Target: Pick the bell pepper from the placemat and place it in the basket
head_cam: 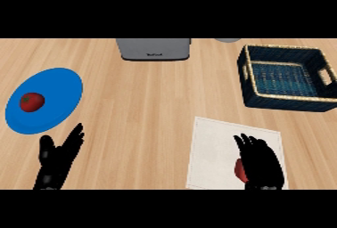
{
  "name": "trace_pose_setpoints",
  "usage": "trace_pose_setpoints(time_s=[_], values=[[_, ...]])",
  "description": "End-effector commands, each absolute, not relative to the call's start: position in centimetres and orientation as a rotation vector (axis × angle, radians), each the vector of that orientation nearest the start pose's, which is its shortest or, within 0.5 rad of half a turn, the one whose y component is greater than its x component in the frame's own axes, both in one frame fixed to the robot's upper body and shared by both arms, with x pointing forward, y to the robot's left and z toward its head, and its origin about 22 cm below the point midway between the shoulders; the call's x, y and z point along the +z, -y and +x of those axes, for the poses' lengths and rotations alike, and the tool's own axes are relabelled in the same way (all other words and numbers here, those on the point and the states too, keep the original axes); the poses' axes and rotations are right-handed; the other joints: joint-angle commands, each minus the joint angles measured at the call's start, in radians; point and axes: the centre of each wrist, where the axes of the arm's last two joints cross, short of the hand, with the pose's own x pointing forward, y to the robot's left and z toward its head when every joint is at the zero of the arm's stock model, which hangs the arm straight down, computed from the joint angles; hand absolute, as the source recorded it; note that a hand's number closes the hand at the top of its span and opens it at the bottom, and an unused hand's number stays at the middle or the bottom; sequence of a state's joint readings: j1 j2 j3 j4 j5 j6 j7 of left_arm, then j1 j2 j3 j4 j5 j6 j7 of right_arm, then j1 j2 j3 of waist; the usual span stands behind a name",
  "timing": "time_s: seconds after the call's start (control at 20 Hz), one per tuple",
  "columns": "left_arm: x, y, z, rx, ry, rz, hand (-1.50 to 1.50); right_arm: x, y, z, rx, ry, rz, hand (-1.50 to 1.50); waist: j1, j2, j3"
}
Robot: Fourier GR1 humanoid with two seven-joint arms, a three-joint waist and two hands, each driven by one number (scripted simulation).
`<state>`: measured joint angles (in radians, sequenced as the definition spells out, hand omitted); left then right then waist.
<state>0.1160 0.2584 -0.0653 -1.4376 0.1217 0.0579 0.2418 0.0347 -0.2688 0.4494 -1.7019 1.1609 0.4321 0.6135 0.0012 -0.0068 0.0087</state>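
Note:
A red bell pepper (239,170) lies on the white placemat (214,151) at the lower right, mostly hidden behind my right hand (262,162). That hand hangs over the pepper with its fingers straight and pointing away, open. The dark woven basket (288,78) with a light rim stands at the upper right, with nothing in it. My left hand (58,158) rests open at the lower left, fingers up, holding nothing.
A blue plate (59,95) at the left carries a red tomato (31,101). A grey appliance (154,48) stands at the counter's far edge, with a grey round object (228,39) beside it. Bare wooden counter lies between placemat and basket.

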Motion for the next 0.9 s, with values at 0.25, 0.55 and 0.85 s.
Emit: trace_pose_setpoints(time_s=[0.25, 0.55, 0.85], values=[[-5.3, -28.8, 20.2, -0.034, 1.013, 0.150, 0.00, 0.8, 19.1, 21.5, 1.503, 0.795, -1.025, 1.50, 0.000, 0.007, -0.009], [-5.2, -28.6, 19.1, -0.035, 1.018, 0.153, 0.00, 1.9, 15.5, 20.7, 1.465, 0.849, -0.970, 1.50, 0.003, 0.006, -0.009], [-4.3, -28.7, 20.6, -0.042, 1.025, 0.131, 0.00, 3.7, 8.3, 24.5, 1.347, 0.954, -0.857, 1.50, 0.011, 0.009, -0.008]])
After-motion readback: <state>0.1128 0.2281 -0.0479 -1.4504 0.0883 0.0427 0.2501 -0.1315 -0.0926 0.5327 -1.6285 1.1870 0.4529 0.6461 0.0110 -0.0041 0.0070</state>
